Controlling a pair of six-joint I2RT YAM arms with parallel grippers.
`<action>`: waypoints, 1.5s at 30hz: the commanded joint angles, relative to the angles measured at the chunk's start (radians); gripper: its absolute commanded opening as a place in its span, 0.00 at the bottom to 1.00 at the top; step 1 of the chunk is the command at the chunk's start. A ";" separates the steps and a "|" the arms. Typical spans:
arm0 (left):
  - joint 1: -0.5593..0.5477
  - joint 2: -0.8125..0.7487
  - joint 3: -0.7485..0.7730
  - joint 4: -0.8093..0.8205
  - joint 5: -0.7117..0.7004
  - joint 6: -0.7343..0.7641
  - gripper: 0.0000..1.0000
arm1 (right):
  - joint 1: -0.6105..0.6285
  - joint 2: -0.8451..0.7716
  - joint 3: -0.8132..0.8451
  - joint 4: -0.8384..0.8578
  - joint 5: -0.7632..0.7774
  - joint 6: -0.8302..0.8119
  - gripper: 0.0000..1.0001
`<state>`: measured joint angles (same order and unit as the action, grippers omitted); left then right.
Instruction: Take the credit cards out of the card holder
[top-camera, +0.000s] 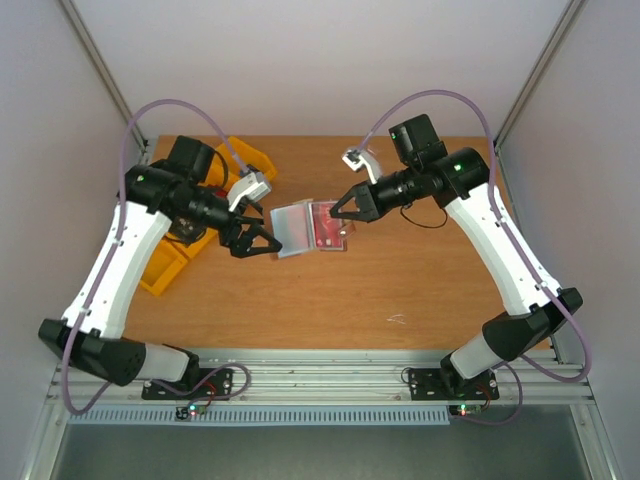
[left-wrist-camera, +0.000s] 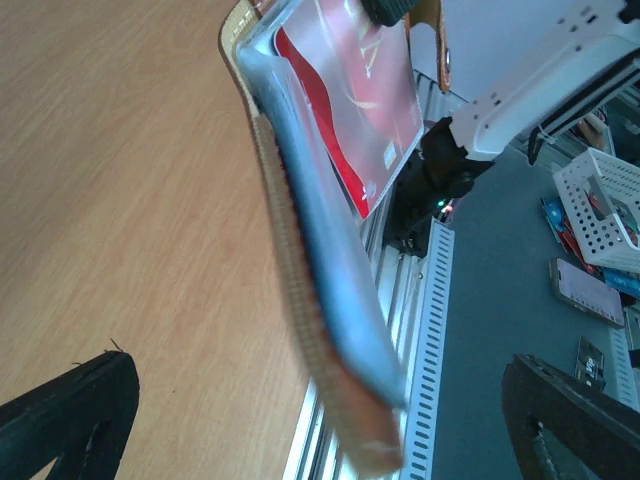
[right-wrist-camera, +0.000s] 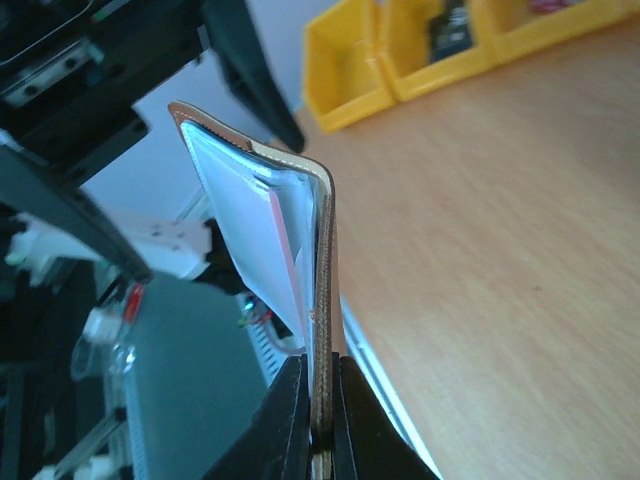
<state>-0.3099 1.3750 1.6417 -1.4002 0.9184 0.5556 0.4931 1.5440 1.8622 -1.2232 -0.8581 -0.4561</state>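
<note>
The card holder (top-camera: 293, 226) hangs open above the middle of the table, brown outside and grey-blue inside. A red credit card (top-camera: 328, 226) shows in its right half, and the same credit card (left-wrist-camera: 350, 100) is visible in the left wrist view. My right gripper (top-camera: 338, 213) is shut on the right half's edge. In the right wrist view, the right gripper (right-wrist-camera: 320, 372) pinches the brown edge of the card holder (right-wrist-camera: 322, 250). My left gripper (top-camera: 264, 243) is open at the left flap. Its fingers (left-wrist-camera: 75, 415) stand wide on either side of the card holder (left-wrist-camera: 330, 330) without touching it.
Yellow bins (top-camera: 165, 262) stand at the table's left, partly behind the left arm, with more at the back left (top-camera: 252, 160). In the right wrist view, the yellow bins (right-wrist-camera: 400, 50) lie far off. The aluminium rail (top-camera: 320, 380) runs along the near edge.
</note>
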 joint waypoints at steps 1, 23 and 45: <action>-0.002 -0.053 0.019 -0.076 0.052 0.094 0.99 | 0.017 -0.027 0.061 -0.043 -0.110 -0.056 0.01; -0.007 -0.118 -0.071 0.295 0.186 -0.300 0.00 | 0.076 -0.026 0.012 0.186 -0.282 -0.044 0.01; -0.008 -0.228 -0.198 0.367 -0.048 -0.500 0.00 | 0.243 -0.066 -0.157 0.450 0.400 0.190 0.98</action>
<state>-0.3157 1.1641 1.4376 -1.0912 0.8387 0.0742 0.7193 1.4792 1.7191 -0.8997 -0.5652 -0.3321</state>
